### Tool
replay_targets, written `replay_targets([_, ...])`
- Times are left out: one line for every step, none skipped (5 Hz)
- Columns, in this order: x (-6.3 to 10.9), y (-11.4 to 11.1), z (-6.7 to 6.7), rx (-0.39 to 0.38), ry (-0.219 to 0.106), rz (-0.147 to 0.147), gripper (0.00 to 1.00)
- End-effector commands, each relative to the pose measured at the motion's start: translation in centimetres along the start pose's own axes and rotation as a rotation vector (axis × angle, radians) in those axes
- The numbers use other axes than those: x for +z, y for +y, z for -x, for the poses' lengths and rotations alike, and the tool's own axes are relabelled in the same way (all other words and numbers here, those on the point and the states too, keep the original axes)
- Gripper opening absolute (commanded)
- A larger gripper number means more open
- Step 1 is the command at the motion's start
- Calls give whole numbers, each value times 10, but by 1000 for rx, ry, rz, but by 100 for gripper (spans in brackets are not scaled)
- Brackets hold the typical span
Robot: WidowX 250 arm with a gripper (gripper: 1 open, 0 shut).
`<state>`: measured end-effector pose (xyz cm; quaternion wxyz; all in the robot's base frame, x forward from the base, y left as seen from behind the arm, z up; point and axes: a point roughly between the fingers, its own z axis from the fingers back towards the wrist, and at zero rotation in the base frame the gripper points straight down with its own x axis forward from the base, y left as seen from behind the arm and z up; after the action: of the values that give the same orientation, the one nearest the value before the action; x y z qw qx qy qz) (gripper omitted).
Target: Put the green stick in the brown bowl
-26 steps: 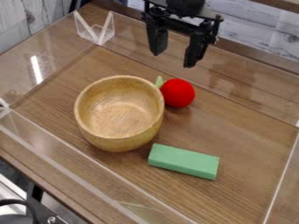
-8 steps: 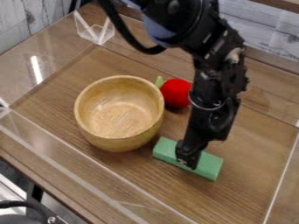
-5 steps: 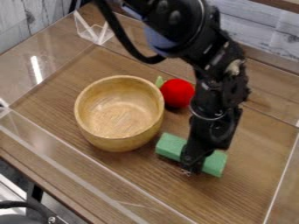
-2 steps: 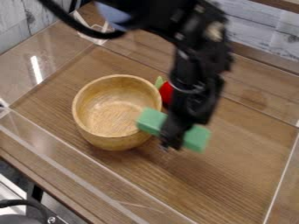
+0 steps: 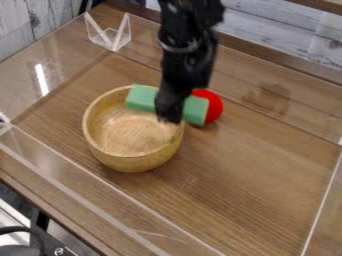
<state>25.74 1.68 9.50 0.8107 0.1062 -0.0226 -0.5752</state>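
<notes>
The arm reaches steeply down from above, its fingers (image 5: 168, 106) clamped on the green stick (image 5: 171, 103), held roughly level over the far rim of the brown bowl (image 5: 134, 130).

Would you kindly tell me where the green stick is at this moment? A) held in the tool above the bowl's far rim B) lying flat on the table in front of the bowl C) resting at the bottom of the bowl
A: the tool grips the green stick in the air over the far rim of the brown bowl, beside the red ball.

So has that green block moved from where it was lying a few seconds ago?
Yes. The green stick, held in the gripper, is up off the table, over the brown bowl's far rim.
</notes>
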Motion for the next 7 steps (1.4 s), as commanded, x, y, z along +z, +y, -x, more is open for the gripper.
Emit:
replay_targets([8,14,1,63,-8,-53,0])
replay_targets([3,14,4,74,-7,-53,0])
replay_targets([7,16,1,81,-8,-54,0])
replay_targets([11,19,-1,85,-9,-56,0])
replay_targets([16,21,-4,97,-10,-58,0])
replay_targets([18,16,-5,95,-13,-60,0])
replay_targets([20,11,-5,92,-18,-64,0])
